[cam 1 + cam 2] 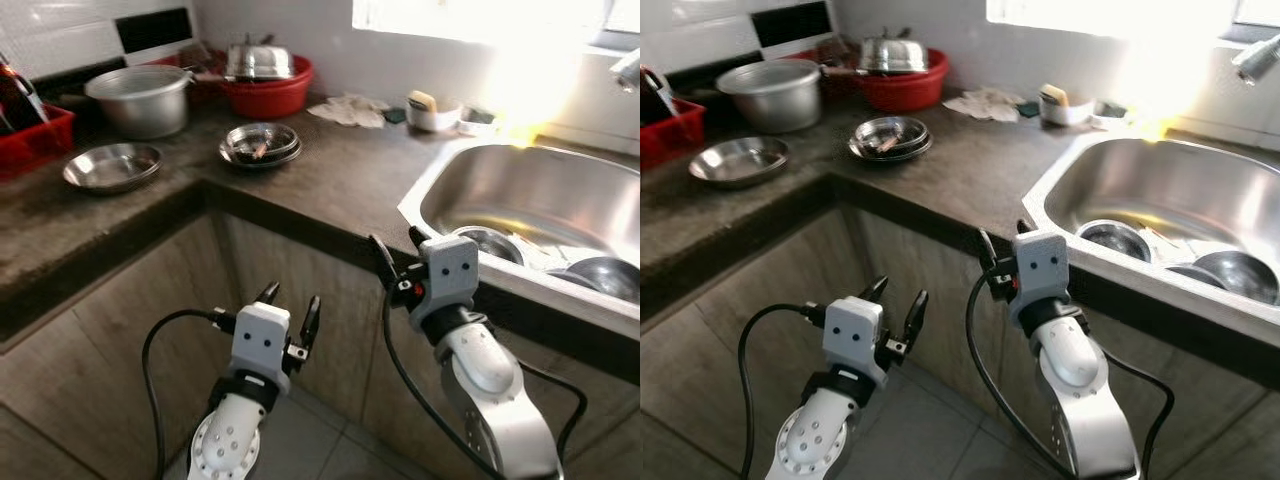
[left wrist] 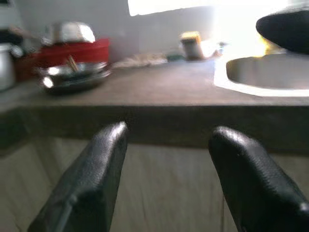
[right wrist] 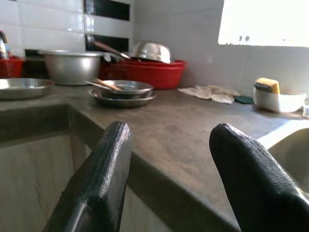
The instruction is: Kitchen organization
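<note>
Red rack (image 1: 35,140) far left on counter. Steel plate (image 1: 112,165) near counter edge; big pot (image 1: 140,98) behind. Stacked steel plates (image 1: 260,145) mid-counter, red basin (image 1: 268,92) beyond. Left gripper (image 1: 290,310) low before cabinet, fingers spread. Right gripper (image 1: 398,252) at counter edge beside sink (image 1: 540,190), fingers spread, empty. Bowls (image 1: 600,275) in sink.

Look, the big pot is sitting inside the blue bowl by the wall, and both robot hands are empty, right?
Not quite. The bowl by the wall is red, not blue, as the left eye view shows, and it holds a shiny lid or dish; the big pot stands beside it on the counter. The left hand and right hand are indeed empty.
</note>
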Tool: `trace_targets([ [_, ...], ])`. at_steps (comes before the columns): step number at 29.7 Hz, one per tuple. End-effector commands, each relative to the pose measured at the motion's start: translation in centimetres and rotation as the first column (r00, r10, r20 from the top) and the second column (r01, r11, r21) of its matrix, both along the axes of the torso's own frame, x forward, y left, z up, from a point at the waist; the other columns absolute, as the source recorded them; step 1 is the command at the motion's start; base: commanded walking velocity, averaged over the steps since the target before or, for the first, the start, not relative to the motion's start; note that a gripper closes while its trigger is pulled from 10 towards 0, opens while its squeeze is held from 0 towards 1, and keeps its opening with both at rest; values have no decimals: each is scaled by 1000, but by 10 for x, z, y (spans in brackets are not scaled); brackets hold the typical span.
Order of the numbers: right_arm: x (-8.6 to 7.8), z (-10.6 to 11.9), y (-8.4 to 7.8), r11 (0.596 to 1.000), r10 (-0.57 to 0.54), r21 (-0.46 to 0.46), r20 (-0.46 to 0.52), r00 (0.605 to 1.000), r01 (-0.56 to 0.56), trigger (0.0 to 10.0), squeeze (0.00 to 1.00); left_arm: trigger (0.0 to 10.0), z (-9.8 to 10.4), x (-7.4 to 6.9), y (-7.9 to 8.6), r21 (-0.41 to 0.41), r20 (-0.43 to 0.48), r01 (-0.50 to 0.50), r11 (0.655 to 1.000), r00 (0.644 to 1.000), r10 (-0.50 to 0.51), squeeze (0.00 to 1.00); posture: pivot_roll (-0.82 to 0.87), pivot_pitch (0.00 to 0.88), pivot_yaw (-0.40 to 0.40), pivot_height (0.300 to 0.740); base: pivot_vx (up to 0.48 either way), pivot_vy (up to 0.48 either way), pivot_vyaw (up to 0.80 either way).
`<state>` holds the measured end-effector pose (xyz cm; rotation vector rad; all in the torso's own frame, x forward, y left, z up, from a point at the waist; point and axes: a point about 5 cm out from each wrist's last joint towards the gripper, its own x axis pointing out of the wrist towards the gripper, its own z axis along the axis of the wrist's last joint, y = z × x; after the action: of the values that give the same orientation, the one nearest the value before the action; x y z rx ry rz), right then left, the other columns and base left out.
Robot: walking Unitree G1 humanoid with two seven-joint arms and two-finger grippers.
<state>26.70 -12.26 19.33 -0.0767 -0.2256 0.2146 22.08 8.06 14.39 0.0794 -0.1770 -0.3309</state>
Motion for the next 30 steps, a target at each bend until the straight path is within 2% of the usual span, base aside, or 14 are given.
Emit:
trace_targets([
  [1,1,5,6,1000,23,12,22,999,-24,10000,0,10000,2,1,5,17,5,-13,1000,1000,13,0,31,48,-27,740,259,0,800],
  [19,6,8,5,1000,26,10,35,999,-26,10000,0,10000,2,1,6,19,8,-12,1000,1000,12,0,34,32,-27,740,259,0,800],
  [30,11,7,3,1000,18,17,18,1000,-18,10000,0,10000,2,4,8,22,13,-19,1000,1000,19,0,33,27,-30,740,299,0,0],
])
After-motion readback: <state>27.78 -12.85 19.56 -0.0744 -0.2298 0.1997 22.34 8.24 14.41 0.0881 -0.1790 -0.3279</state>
